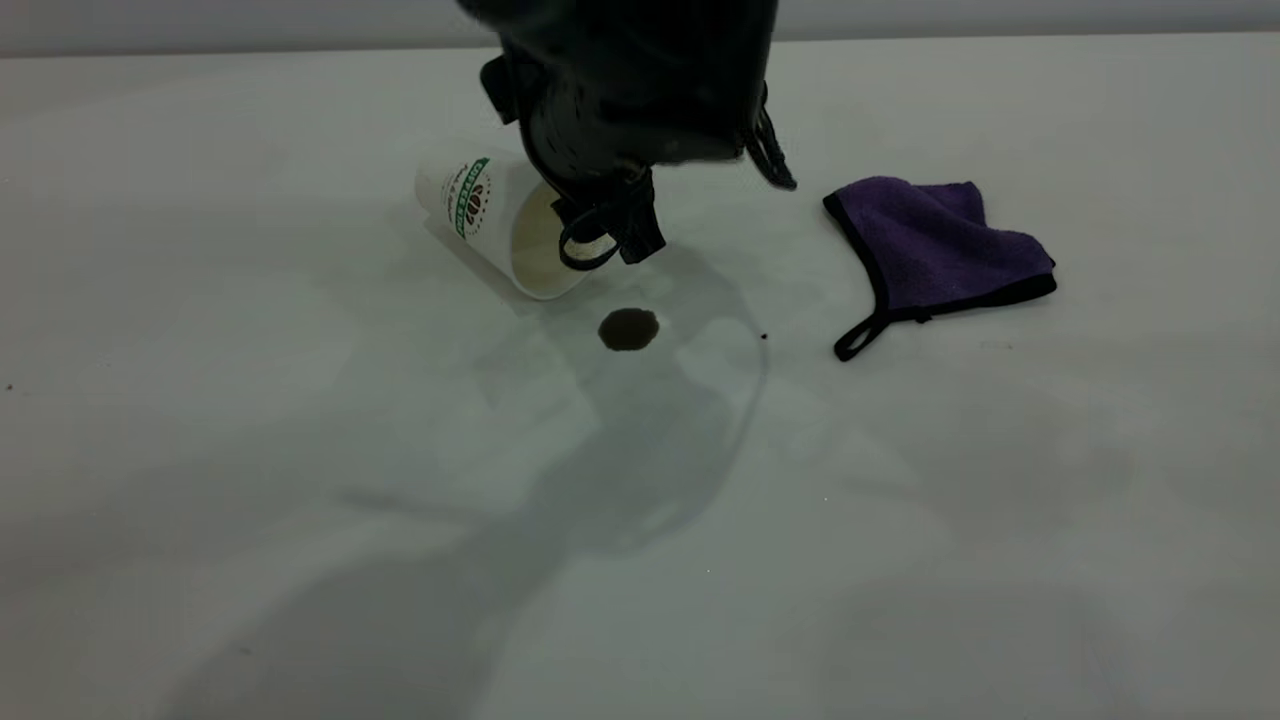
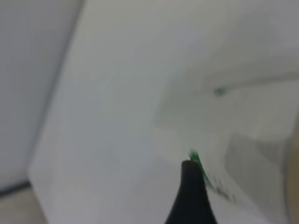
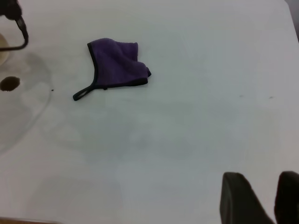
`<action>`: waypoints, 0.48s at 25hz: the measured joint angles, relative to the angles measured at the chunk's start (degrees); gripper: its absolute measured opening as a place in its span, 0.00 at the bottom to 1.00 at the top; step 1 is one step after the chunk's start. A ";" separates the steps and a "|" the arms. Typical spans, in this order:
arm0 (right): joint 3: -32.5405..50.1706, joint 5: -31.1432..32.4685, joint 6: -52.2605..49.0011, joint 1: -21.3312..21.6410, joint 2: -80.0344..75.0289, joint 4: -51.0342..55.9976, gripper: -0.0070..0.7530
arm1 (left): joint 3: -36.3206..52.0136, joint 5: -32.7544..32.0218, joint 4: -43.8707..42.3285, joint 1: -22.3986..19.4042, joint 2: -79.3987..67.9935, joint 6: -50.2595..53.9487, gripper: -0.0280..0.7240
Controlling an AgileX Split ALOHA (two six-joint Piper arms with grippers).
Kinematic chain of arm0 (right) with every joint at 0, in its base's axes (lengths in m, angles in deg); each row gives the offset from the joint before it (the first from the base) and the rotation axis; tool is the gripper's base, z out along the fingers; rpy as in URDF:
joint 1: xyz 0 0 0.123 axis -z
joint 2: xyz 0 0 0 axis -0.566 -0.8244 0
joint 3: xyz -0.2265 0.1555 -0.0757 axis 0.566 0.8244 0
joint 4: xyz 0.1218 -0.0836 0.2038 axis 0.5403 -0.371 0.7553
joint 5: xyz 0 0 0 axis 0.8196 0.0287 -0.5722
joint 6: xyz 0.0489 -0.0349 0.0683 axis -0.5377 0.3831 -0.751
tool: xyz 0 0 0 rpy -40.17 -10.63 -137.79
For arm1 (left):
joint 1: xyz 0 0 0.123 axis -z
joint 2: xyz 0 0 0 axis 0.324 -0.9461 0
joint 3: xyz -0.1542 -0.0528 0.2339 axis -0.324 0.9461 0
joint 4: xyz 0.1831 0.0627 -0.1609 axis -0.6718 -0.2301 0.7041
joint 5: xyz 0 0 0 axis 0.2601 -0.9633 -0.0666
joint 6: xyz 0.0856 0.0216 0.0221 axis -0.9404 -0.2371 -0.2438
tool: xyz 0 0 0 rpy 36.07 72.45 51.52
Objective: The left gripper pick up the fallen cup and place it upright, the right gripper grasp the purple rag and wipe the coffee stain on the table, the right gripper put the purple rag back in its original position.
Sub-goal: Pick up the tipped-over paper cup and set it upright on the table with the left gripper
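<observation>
While the left end effector (image 1: 600,235) closes on the paper cup's (image 1: 480,215) rim, fuzzy purple rag (image 1: 935,250) lies crumpled.

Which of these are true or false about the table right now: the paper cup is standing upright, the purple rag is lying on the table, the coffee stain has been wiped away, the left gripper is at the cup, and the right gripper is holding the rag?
1. The paper cup stands upright. False: it is tilted, mouth toward the coffee stain.
2. The purple rag lies on the table. True.
3. The stain has been wiped away. False: the dark blot is there, near the cup's mouth.
4. The left gripper is at the cup. True: at its rim.
5. The right gripper holds the rag. False: it is well apart from the rag and empty.
</observation>
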 joint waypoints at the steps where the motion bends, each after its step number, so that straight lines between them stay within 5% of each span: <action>1: 0.00 0.00 0.00 0.00 0.00 0.00 0.30 | -0.33 0.12 -1.35 0.00 -0.76 0.06 0.89; 8: 0.00 0.00 0.00 0.00 0.00 0.00 0.30 | -1.47 -0.62 -5.97 -2.16 -4.44 0.12 0.78; 12: 0.00 0.00 0.00 0.00 0.00 0.00 0.30 | -1.52 -2.40 -6.35 -4.71 -4.44 0.18 0.54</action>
